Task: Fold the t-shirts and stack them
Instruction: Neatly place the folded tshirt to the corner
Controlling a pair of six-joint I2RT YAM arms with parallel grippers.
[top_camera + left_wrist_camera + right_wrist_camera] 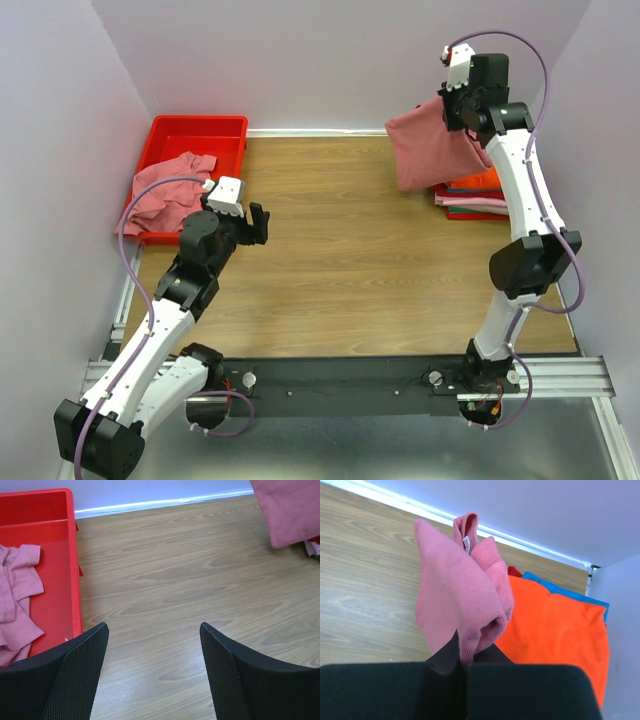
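My right gripper (452, 105) is raised at the back right, shut on a folded dusty-rose t-shirt (425, 148) that hangs from it above the table. In the right wrist view the pink t-shirt (455, 590) is pinched between the fingers, its white neck tag showing at the top. Below it lies a stack of folded t-shirts with a bright orange one (555, 625) on top; the stack (470, 195) sits at the right edge. A crumpled rose t-shirt (160, 190) lies in the red bin. My left gripper (255, 225) hovers open over bare wood, beside the bin.
The red plastic bin (215, 128) stands at the back left, and its wall (74, 565) is just left of my left fingers. Pale walls enclose the wooden table (330, 250) at the back and on both sides.
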